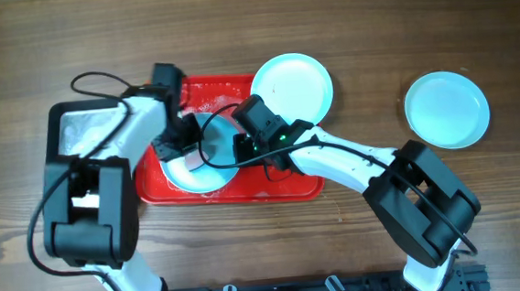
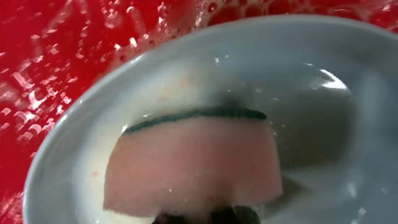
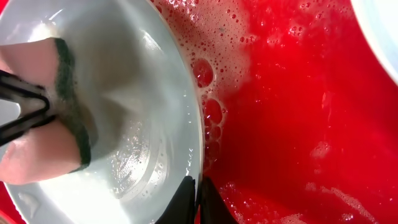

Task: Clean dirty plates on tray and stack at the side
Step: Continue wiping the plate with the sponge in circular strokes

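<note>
A pale turquoise plate [image 1: 193, 176] stands tilted in the red tray [image 1: 272, 183], which holds foamy water. My right gripper [image 1: 242, 149] is shut on this plate's rim; in the right wrist view the black fingertips [image 3: 198, 186] pinch the edge of the plate [image 3: 137, 93]. My left gripper [image 1: 186, 141] is shut on a pink sponge [image 2: 193, 162] with a green scouring face, pressed against the plate's wet inner surface [image 2: 311, 112]. The sponge [image 3: 43, 149] also shows at the left of the right wrist view. A second plate [image 1: 293, 86] lies over the tray's far right corner. A third plate [image 1: 447, 109] sits on the table to the right.
A grey metal pan [image 1: 85, 130] stands left of the tray, under the left arm. Soap bubbles [image 3: 208, 74] cling beside the held plate. Bare wooden table [image 1: 372, 46] lies between the two far plates.
</note>
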Motion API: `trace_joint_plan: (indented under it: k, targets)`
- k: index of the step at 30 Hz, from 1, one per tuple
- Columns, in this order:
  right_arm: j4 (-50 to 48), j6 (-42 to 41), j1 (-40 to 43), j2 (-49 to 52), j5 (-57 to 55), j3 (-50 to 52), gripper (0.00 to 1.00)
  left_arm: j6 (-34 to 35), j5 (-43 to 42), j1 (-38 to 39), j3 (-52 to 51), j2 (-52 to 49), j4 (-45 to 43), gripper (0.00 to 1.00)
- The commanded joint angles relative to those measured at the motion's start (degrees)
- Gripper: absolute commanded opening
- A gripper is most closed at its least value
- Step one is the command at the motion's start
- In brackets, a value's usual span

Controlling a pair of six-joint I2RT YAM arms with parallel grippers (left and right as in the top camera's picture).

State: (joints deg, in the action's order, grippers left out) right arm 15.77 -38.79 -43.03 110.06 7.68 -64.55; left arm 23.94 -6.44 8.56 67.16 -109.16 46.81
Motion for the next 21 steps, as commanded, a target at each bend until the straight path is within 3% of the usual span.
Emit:
trace_joint_plan:
  k: [1, 2, 7, 11, 13, 15, 16, 21]
  targets:
    - [0.2, 1.2, 0.4, 1.4, 1.4, 0.2, 0.04, -12.8, -18.9, -2.2, -4.4, -6.0, -4.5, 0.04]
    - [0.1, 1.1, 0.4, 1.7, 1.6, 0.2, 0.04, -15.1, -23.1, -2.3, -4.4, -6.0, -5.7, 0.04]
    - [-0.7, 1.2, 0.5, 2.9, 3.0, 0.2, 0.04, -14.6, -24.7, -2.3, -4.4, -6.0, -8.8, 0.04]
    - [-0.8, 1.3, 0.5, 2.9, 3.2, 0.2, 0.04, -19.3, -34.5, -2.4, -4.4, -6.0, -9.6, 0.04]
    - [-0.8, 1.3, 0.5, 2.9, 3.2, 0.2, 0.04, -18.7, -33.0, -2.4, -4.4, -6.0, -9.4, 0.04]
    - [-0.8, 1.3, 0.5, 2.9, 3.2, 0.2, 0.04, -13.2, -24.3, -2.4, -4.4, -6.0, -8.9, 0.04]
    - [-0.8, 1.3, 0.5, 2.9, 3.2, 0.2, 0.04, -5.6, -11.4, -2.4, -4.4, -6.0, -7.3, 0.04]
    - [-0.8, 1.3, 0.5, 2.9, 3.2, 0.2, 0.04, 3.9, 14.5, -2.4, -4.4, -6.0, -2.5, 0.04]
